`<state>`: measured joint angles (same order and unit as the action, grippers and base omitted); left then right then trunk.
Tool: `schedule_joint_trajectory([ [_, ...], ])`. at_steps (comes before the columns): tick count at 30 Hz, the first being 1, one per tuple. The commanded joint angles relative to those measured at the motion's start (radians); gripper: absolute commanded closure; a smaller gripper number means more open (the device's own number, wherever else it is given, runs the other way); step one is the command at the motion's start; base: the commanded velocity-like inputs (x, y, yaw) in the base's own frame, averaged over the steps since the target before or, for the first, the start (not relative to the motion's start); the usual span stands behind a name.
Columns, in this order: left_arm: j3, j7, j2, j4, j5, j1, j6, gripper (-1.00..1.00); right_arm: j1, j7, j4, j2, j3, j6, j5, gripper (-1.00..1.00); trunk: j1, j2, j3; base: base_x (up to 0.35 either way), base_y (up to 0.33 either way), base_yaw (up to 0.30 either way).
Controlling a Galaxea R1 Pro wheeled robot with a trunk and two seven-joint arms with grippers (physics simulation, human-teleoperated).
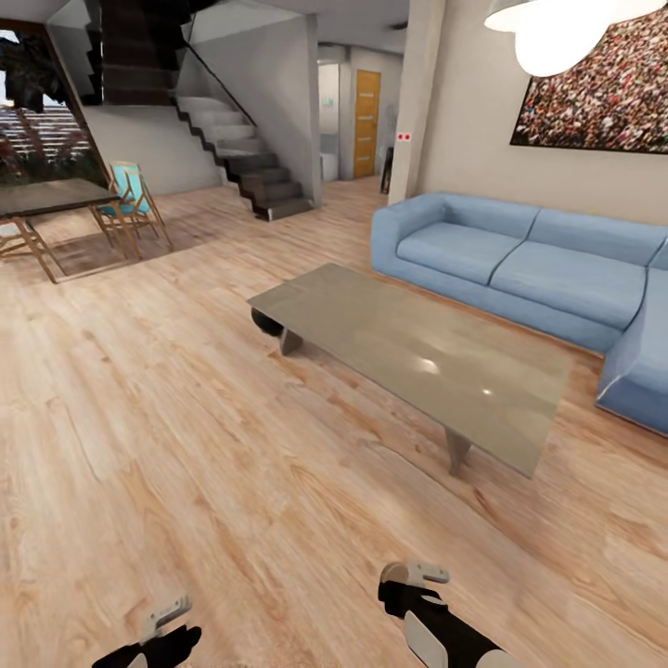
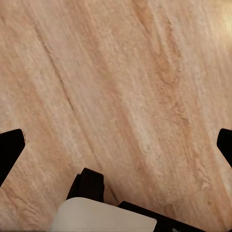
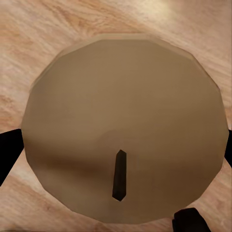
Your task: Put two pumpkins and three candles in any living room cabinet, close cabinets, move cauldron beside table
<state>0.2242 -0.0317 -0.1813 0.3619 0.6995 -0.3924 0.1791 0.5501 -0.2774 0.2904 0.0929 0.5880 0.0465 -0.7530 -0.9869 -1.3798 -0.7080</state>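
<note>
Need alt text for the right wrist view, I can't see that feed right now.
A candle, seen end-on as a round brownish-grey disc with a short dark wick, sits between the right gripper's black fingertips at the picture's edges. Pale wooden floor lies behind it.

head: high, over table (image 1: pixel 417 362) | wrists: close, facing floor (image 2: pixel 121 87)

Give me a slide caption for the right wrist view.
Candle with dark wick between wide-set jaws, above wooden floor.
</note>
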Motion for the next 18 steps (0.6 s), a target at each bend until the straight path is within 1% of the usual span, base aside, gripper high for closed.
schedule_joint_trajectory([
  [1,0.006,-0.003,0.000,0.002,0.007,0.000,0.003,-1.00,0.001,-0.008,0.003,0.000,0.009,0.004,-0.005,1.00,0.000,0.000,-0.002,0.000,0.000,0.242],
  [5,0.005,-0.002,-0.003,0.002,0.006,0.000,0.000,-1.00,0.001,-0.008,0.003,0.000,0.009,0.004,-0.005,1.00,0.000,0.000,-0.006,0.000,0.000,0.242],
  [10,0.005,-0.001,-0.004,0.002,0.011,0.000,-0.039,-1.00,0.001,-0.008,0.003,-0.001,0.009,0.003,-0.004,1.00,0.000,0.000,-0.010,0.000,0.000,0.242],
  [15,0.006,-0.001,-0.002,0.002,0.011,0.000,-0.044,-1.00,0.001,-0.008,0.003,-0.001,0.009,0.003,-0.004,1.00,0.000,0.000,-0.015,0.007,0.000,0.242],
  [18,0.006,-0.001,-0.003,0.002,0.011,0.000,-0.044,-1.00,0.001,-0.007,0.003,-0.001,0.009,0.003,-0.003,1.00,0.000,0.000,-0.018,0.126,0.000,0.242],
])
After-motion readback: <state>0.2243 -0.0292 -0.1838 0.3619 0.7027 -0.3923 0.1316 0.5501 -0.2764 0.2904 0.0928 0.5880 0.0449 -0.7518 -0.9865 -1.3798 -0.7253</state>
